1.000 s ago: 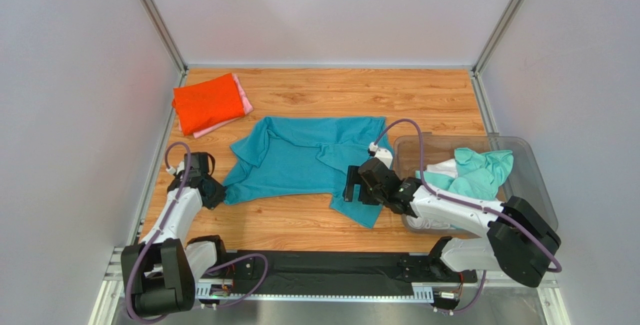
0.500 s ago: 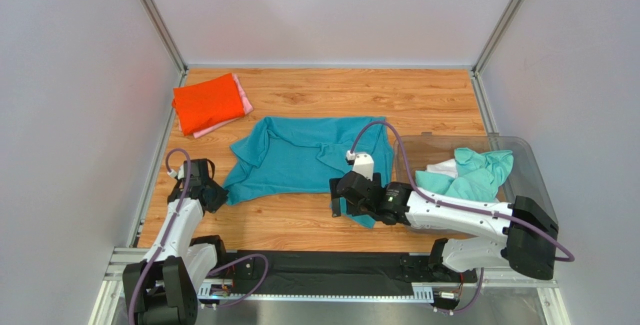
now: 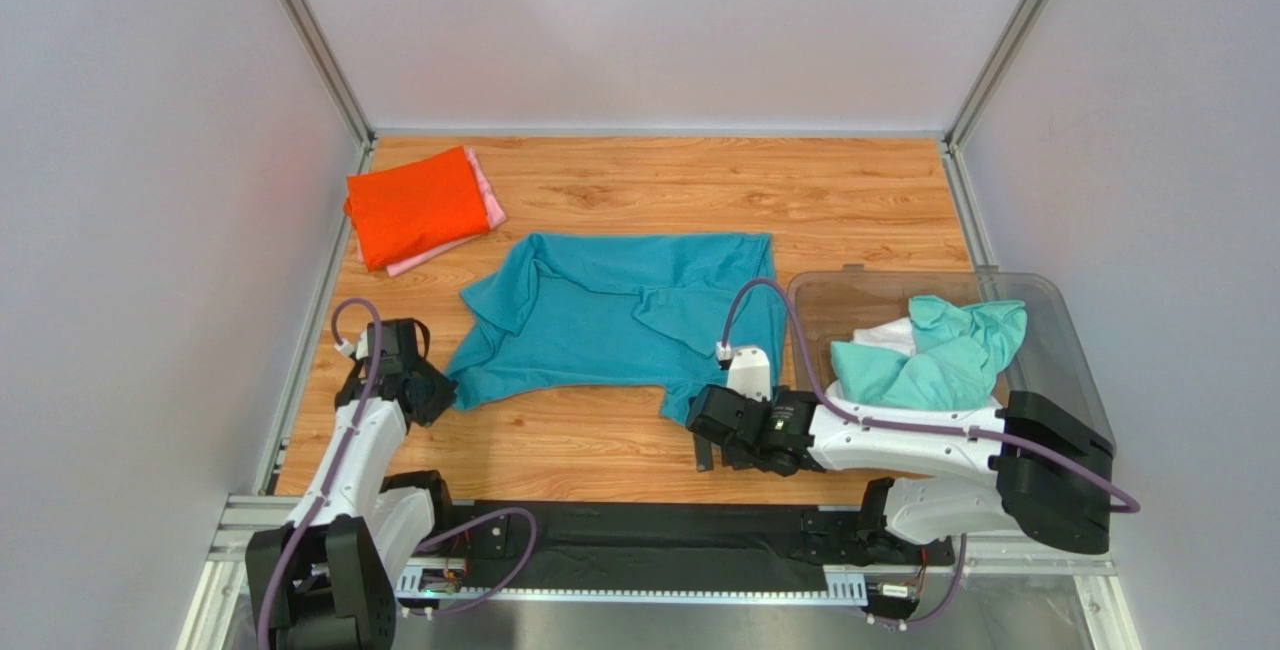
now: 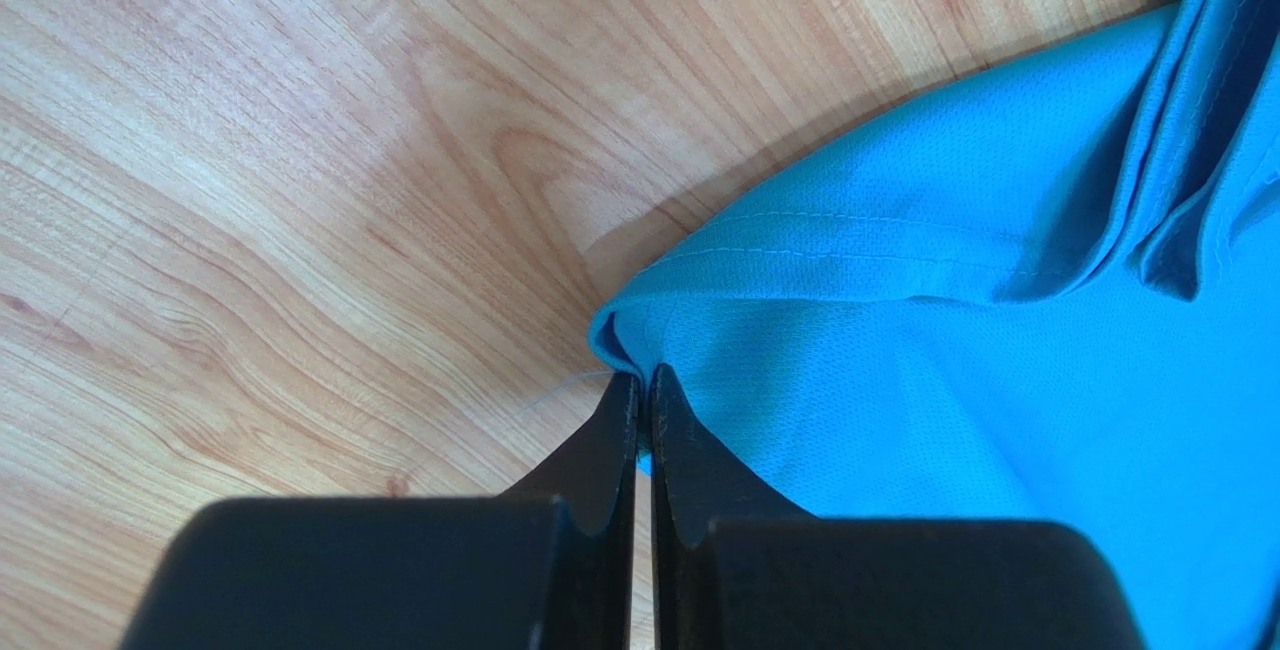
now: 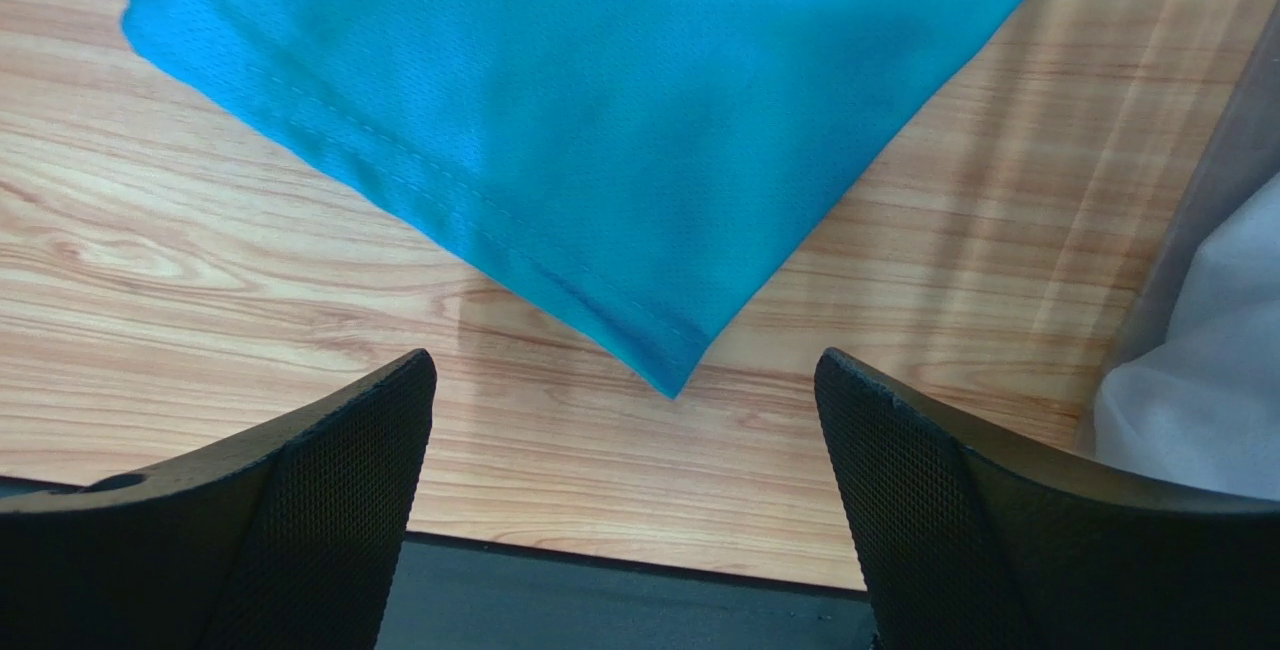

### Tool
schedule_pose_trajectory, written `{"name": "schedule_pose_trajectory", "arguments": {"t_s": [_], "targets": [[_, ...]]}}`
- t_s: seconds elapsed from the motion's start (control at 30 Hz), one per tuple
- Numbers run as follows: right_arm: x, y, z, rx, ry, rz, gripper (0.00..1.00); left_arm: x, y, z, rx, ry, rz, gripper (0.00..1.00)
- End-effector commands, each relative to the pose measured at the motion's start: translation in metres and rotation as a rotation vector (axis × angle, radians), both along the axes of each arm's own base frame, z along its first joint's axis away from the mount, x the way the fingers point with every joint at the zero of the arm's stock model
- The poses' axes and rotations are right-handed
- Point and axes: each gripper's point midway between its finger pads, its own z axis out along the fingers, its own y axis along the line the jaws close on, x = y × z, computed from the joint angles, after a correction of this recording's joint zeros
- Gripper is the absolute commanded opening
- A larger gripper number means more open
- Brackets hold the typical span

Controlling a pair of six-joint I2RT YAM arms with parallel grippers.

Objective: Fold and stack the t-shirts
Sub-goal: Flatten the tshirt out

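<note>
A teal t-shirt (image 3: 616, 320) lies spread out, somewhat rumpled, mid-table. My left gripper (image 3: 431, 392) is shut on its near left corner, and the left wrist view shows the closed fingers (image 4: 616, 440) pinching the hem of the teal cloth (image 4: 962, 395). My right gripper (image 3: 703, 437) is open and empty just near of the shirt's near right corner. In the right wrist view that corner (image 5: 669, 373) lies on the wood between the spread fingertips (image 5: 376, 425). An orange-red shirt (image 3: 409, 205) lies folded on a pink one (image 3: 484, 194) at the far left.
A clear plastic bin (image 3: 1059, 323) at the right holds a mint-green shirt (image 3: 939, 355) and a white one (image 3: 887, 337). The white cloth also shows in the right wrist view (image 5: 1202, 380). A black strip (image 5: 601, 605) runs along the table's near edge.
My right gripper has drawn back toward the near edge, off the teal shirt's near right corner. My left gripper, holding the left corner, has stayed in place.
</note>
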Motion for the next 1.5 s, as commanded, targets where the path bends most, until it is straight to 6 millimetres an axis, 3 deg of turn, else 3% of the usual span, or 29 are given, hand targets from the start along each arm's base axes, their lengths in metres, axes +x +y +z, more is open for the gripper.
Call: {"name": "schedule_pose_trajectory", "arguments": {"t_s": [0.0, 0.2, 0.27, 0.47, 0.6, 0.73, 0.83, 1.07, 1.1, 1.17, 1.33, 1.47], "targets": [[0.009, 0.015, 0.004, 0.089, -0.043, -0.028, 0.97, -0.006, 0.000, -0.004, 0.000, 0.015, 0.001, 0.00], [0.012, 0.009, -0.009, 0.043, -0.034, -0.035, 0.93, -0.006, 0.001, -0.003, 0.002, 0.009, 0.005, 0.00], [0.012, 0.010, -0.012, 0.042, -0.032, -0.039, 0.84, -0.006, 0.001, -0.003, 0.004, 0.010, 0.006, 0.00], [0.013, 0.011, -0.021, 0.023, -0.020, -0.045, 0.81, -0.006, 0.001, -0.003, 0.004, 0.008, 0.008, 0.00], [0.012, 0.011, -0.024, 0.016, -0.011, -0.057, 0.68, -0.006, 0.001, -0.003, 0.005, 0.008, 0.010, 0.00], [0.011, 0.009, -0.024, 0.015, -0.006, -0.067, 0.46, -0.006, 0.001, -0.003, 0.005, 0.008, 0.010, 0.00], [0.011, 0.008, -0.024, 0.014, -0.005, -0.074, 0.35, -0.006, 0.001, -0.003, 0.004, 0.008, 0.011, 0.00], [0.009, 0.006, -0.021, 0.016, 0.002, -0.081, 0.18, -0.007, 0.002, -0.003, 0.006, 0.011, 0.014, 0.00], [0.009, 0.006, -0.020, 0.021, -0.002, -0.081, 0.16, -0.007, 0.002, -0.003, 0.006, 0.010, 0.014, 0.00], [0.010, 0.005, -0.016, 0.032, -0.015, -0.089, 0.00, -0.007, 0.002, -0.002, 0.008, 0.005, 0.015, 0.00], [0.019, 0.009, 0.006, 0.078, -0.081, -0.058, 0.00, -0.004, -0.006, 0.004, -0.023, -0.030, -0.015, 0.00], [0.030, 0.016, 0.038, 0.124, -0.155, -0.025, 0.00, 0.005, -0.022, 0.024, -0.092, -0.126, -0.072, 0.00]]}}
